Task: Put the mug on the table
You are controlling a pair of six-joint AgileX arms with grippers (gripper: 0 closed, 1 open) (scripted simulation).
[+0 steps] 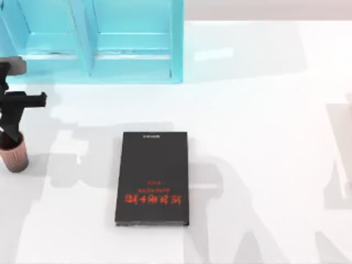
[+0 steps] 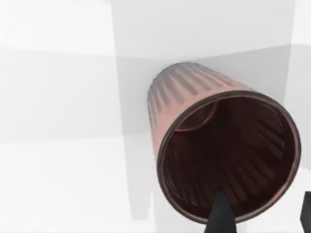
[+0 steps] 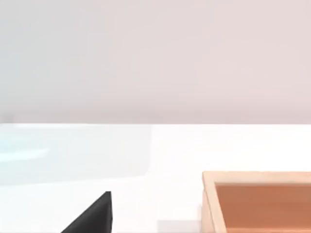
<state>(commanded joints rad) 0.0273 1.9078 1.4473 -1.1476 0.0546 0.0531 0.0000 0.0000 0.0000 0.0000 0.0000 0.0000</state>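
Note:
The mug [image 1: 14, 155] is a small reddish-brown ribbed cup. It stands upright on the white table [image 1: 258, 137] at the far left edge. My left gripper [image 1: 11, 135] hangs directly over it. In the left wrist view I look down into the mug's [image 2: 194, 97] dark inside. One dark fingertip [image 2: 221, 216] is inside the rim and the other is outside the wall. The fingers are set wide apart, so my left gripper [image 2: 265, 218] is open. My right gripper [image 3: 92, 218] is parked off the table's right side and appears as a dark wedge.
A black book [image 1: 152, 177] with red lettering lies flat at the table's middle. A turquoise shelf unit [image 1: 99, 41] stands at the back left. The right wrist view has an open wooden box [image 3: 257, 201] on the white surface.

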